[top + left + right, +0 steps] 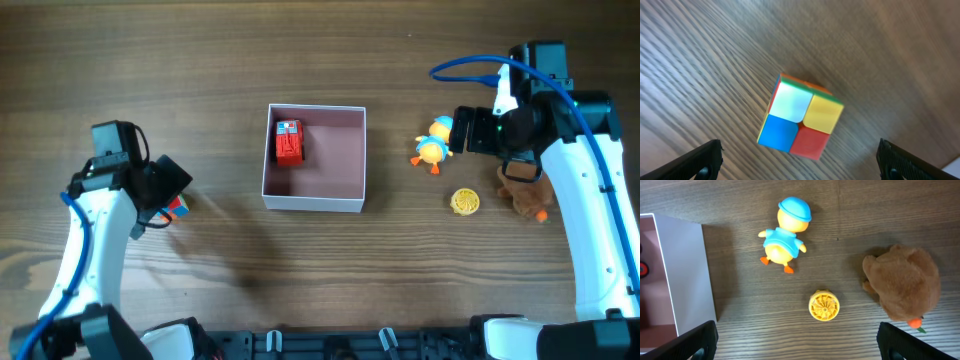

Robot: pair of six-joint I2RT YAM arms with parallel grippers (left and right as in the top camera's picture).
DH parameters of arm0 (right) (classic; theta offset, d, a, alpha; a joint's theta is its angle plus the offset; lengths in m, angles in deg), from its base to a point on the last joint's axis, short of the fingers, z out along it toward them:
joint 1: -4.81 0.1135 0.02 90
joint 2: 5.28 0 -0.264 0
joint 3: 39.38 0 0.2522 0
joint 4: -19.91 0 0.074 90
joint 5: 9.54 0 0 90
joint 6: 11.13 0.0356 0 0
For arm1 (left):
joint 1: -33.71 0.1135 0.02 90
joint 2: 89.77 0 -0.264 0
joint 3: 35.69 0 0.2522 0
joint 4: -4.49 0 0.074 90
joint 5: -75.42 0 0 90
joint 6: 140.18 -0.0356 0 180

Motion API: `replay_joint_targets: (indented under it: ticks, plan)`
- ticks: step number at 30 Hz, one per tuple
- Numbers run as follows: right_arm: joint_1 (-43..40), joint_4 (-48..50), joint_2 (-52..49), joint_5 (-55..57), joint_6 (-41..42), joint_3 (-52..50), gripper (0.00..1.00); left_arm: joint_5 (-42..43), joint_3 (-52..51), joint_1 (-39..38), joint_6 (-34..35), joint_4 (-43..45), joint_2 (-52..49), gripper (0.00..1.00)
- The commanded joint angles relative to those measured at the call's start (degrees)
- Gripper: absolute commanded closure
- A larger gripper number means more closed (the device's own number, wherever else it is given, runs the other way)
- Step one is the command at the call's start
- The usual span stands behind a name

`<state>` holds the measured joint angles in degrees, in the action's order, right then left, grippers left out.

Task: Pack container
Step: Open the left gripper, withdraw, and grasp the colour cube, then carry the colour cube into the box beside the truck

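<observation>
The container [313,203], a square white box with a dusty-pink inside, stands mid-table and holds a red toy car [289,141]. Its white wall also shows at the left of the right wrist view [685,275]. My left gripper [163,192] is open above a colour cube [177,207] at the left. In the left wrist view the cube [800,117] lies on the wood between the spread fingers [797,155], untouched. My right gripper [470,131] is open and empty above the toys at the right, and its fingers [797,340] are wide apart.
Right of the container lie a yellow duck with a blue cap [434,143] [785,235], a small yellow wheel [464,201] [824,305] and a brown plush [522,195] [905,287]. All rest on the wooden table.
</observation>
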<state>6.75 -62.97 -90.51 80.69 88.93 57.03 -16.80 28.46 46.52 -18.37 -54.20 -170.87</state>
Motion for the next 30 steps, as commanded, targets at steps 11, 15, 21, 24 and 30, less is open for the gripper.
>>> replay_joint_targets:
  ticks: [11, 15, 21, 24, 30]
  plan:
    - [-0.1, -1.0, -0.3, -0.3, 0.0, 1.2, 0.0, 1.1, -0.6, 0.3, -1.6, 8.3, -13.0, 0.0]
    - [-0.1, -1.0, -0.3, -0.3, 0.0, 1.2, 0.0, 1.1, -0.6, 0.3, -1.6, 8.5, -13.0, 0.15]
    - [-0.1, -1.0, -0.3, -0.3, 0.0, 1.2, 0.0, 1.1, -0.6, 0.3, -1.6, 8.5, -13.0, 0.33]
    - [-0.1, -1.0, -0.3, -0.3, 0.0, 1.2, 0.0, 1.1, -0.6, 0.3, -1.6, 8.5, -13.0, 0.45]
    - [-0.1, -1.0, -0.3, -0.3, 0.0, 1.2, 0.0, 1.1, -0.6, 0.3, -1.6, 8.5, -13.0, 0.54]
